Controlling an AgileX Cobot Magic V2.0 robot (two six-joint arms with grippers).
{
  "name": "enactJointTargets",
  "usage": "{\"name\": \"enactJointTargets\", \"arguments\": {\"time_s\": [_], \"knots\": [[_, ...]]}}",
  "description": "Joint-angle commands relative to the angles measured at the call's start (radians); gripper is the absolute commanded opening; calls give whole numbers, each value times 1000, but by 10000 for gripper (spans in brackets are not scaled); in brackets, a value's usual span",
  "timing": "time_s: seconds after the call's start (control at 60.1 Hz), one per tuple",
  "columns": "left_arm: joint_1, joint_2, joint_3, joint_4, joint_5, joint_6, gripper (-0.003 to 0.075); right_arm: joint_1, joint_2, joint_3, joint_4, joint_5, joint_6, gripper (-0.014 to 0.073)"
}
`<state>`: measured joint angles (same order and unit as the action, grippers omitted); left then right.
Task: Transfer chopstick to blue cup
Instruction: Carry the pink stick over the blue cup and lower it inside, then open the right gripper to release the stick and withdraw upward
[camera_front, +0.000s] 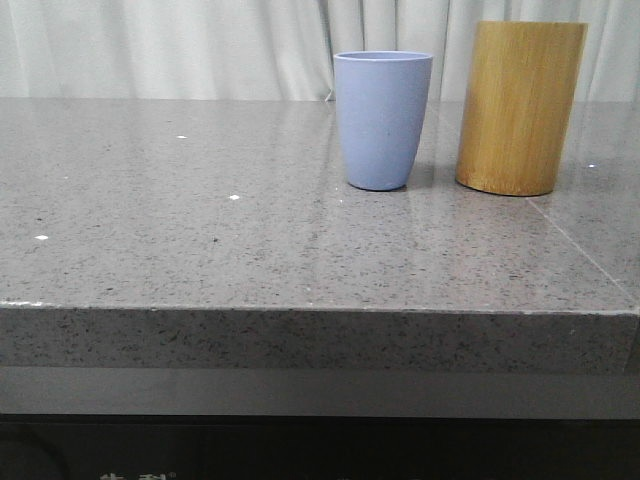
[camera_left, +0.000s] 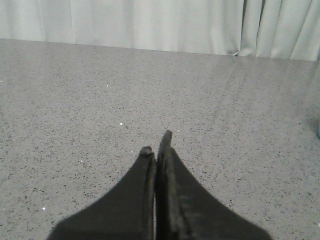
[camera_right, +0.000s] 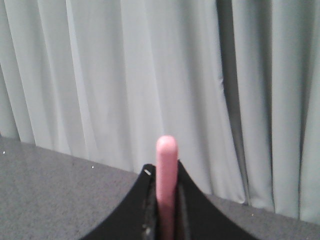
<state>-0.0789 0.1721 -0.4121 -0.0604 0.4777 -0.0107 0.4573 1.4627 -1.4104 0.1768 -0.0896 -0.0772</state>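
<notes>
Clamping the chopstick (camera_right: 166, 170), the right gripper (camera_right: 166, 175) hasn't reached the blue cup (camera_front: 382, 118); left gripper (camera_left: 156, 150) closed, empty.

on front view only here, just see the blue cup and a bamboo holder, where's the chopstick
Observer: The chopstick is clamped in the right gripper, its pink tip poking out past the fingers.
Operator: ok and the left gripper, is it carrying anything
Observer: No, the left gripper is shut with nothing between its fingers, over bare table.
Operator: is the right one near the cup
Observer: Its wrist view has curtain behind the chopstick, no cup.
</notes>
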Motion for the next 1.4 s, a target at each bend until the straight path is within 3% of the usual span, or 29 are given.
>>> {"name": "enactJointTargets", "arguments": {"time_s": [0.0,0.266,0.633,0.749,0.966,1.066,1.382], "knots": [[2,11,-25,-11,-87,-7,-19,3,13,-36,2,-69,1,-53],[2,11,-25,-11,-87,-7,-19,3,135,-36,2,1,1,111],[2,11,-25,-11,-87,-7,-19,3,79,-36,0,13,1,367],[2,11,-25,-11,-87,-7,-19,-14,18,-67,0,141,1,317],[2,11,-25,-11,-87,-7,-19,-115,-51,-237,-2,658,1,41],[2,11,-25,-11,-87,-7,-19,-171,-77,-287,-10,817,1,-62],[2,11,-25,-11,-87,-7,-19,-360,-218,-240,-46,1060,1,-68]]}}
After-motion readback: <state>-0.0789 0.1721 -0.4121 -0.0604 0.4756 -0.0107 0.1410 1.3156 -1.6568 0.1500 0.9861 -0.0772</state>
